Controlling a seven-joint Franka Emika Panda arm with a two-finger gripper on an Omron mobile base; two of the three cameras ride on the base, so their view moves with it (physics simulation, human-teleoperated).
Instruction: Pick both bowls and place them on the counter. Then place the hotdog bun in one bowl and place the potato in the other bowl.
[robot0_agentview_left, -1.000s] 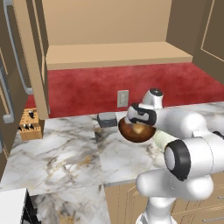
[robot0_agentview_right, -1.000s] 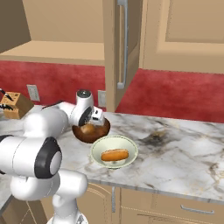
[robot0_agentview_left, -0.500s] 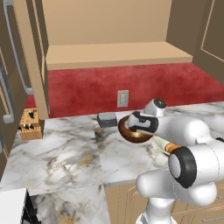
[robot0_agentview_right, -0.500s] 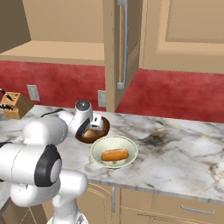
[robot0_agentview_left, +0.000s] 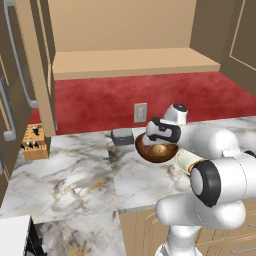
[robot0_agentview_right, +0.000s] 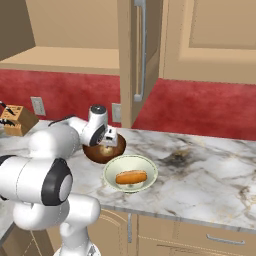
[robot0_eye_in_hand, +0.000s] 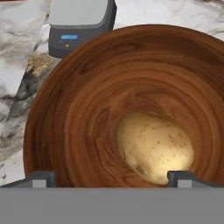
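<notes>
A glossy dark brown bowl stands on the marble counter with the potato, a pale golden lump, lying inside it. My gripper hovers open just above this bowl, its fingertips spread wide and holding nothing. In the right base view the gripper is over the brown bowl. Right beside it stands the cream bowl, with the hotdog bun lying in its middle.
A small grey kitchen scale sits just behind the brown bowl. A knife block stands at the counter's far left. A tan wooden shelf runs above the red backsplash. An open cabinet door hangs over the counter.
The hand has dipped slightly over the brown bowl. The jaws have stayed open. Both bowls, the bun and the potato lie where they were.
</notes>
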